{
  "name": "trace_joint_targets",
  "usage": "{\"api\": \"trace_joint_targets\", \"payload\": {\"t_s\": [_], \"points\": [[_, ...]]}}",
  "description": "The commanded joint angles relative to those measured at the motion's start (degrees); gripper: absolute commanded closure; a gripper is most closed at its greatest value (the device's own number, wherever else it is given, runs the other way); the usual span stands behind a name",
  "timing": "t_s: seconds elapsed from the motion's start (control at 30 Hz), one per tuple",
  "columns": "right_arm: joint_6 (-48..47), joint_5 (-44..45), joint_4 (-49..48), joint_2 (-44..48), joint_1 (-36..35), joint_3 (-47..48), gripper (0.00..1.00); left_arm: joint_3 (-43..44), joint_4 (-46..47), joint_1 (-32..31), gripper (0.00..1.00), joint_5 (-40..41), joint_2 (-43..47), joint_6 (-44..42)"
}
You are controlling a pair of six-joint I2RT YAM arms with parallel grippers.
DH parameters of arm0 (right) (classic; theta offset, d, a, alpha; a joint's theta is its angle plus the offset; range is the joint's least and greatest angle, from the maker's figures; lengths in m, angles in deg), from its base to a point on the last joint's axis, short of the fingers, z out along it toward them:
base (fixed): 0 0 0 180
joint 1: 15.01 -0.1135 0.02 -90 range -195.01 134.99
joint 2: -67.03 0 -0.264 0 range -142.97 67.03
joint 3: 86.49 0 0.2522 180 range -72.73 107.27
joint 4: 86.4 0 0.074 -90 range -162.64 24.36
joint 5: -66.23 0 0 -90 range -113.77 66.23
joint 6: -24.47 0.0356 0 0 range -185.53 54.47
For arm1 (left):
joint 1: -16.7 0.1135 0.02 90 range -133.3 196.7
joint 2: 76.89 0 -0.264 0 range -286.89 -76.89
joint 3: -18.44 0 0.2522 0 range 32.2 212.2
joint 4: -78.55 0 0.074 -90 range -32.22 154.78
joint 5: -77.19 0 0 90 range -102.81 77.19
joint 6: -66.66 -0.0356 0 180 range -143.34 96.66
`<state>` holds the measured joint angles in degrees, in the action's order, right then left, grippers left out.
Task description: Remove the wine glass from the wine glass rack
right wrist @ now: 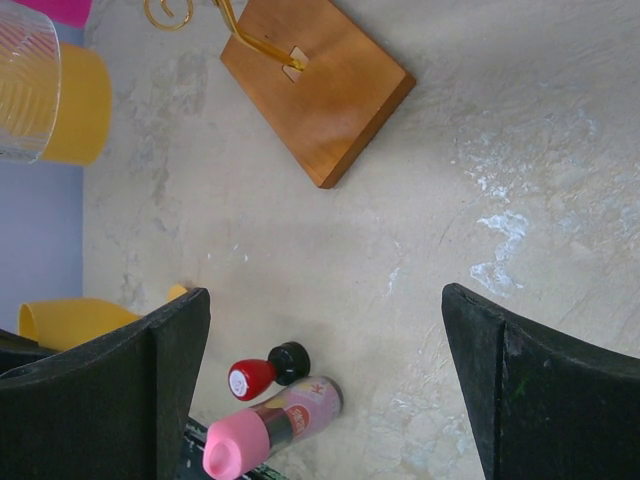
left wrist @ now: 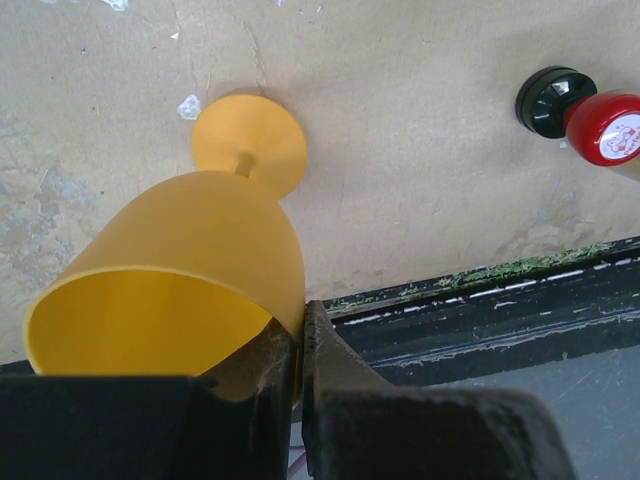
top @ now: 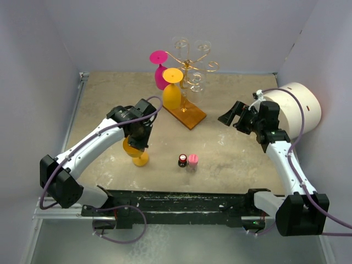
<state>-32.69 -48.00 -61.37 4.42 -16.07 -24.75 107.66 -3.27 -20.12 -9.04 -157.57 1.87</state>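
The wine glass rack [top: 190, 69] is a gold wire stand on a brown wooden base [top: 186, 113] at the back middle; the base also shows in the right wrist view [right wrist: 315, 85]. A yellow glass [top: 171, 92], a pink glass [top: 159, 69] and clear glasses [top: 196, 82] hang on it. My left gripper [top: 138, 143] is shut on the rim of a yellow-orange wine glass [left wrist: 200, 260], held upright away from the rack; its foot [left wrist: 250, 143] is at or just above the table. My right gripper [top: 232, 115] is open and empty right of the rack, with nothing between its fingers [right wrist: 170, 370].
A small red-capped bottle [top: 182, 160] and a pink-capped bottle [top: 193, 160] stand at the near middle, also in the right wrist view [right wrist: 262, 370]. A white cylinder [top: 300, 107] sits at the right wall. The black rail [top: 181, 201] runs along the near edge.
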Motion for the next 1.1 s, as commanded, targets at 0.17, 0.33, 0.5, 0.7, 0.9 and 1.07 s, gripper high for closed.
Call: {"api": "trace_joint_targets", "payload": {"t_s": [0.17, 0.33, 0.5, 0.7, 0.9, 1.07], "points": [[2.17, -1.82, -3.10, 0.51, 0.01, 3.98, 0.00, -0.05, 0.99, 1.31, 0.76, 1.17, 0.46, -2.67], [4.37, -2.98, -4.58, 0.29, 0.01, 7.43, 0.01, 4.44, 0.68, 1.59, 0.50, 3.66, 4.46, -2.33], [8.00, -7.03, -7.51, -1.53, -0.05, 14.12, 0.01, 5.72, 6.50, 1.57, 0.22, 5.34, 12.51, -0.37], [12.57, -9.50, -12.00, -5.20, -0.62, 19.87, 0.02, 3.91, 19.70, 1.60, 0.04, 5.10, 22.06, 1.48], [12.60, -9.68, -11.27, -10.06, -2.91, 27.73, 0.03, 4.79, 24.37, 1.58, 0.01, 5.90, 26.01, 0.04], [13.25, -8.91, -12.26, -13.00, -5.44, 31.87, 0.05, 1.69, 25.28, 1.62, 0.01, 5.97, 28.66, 2.42]]}}
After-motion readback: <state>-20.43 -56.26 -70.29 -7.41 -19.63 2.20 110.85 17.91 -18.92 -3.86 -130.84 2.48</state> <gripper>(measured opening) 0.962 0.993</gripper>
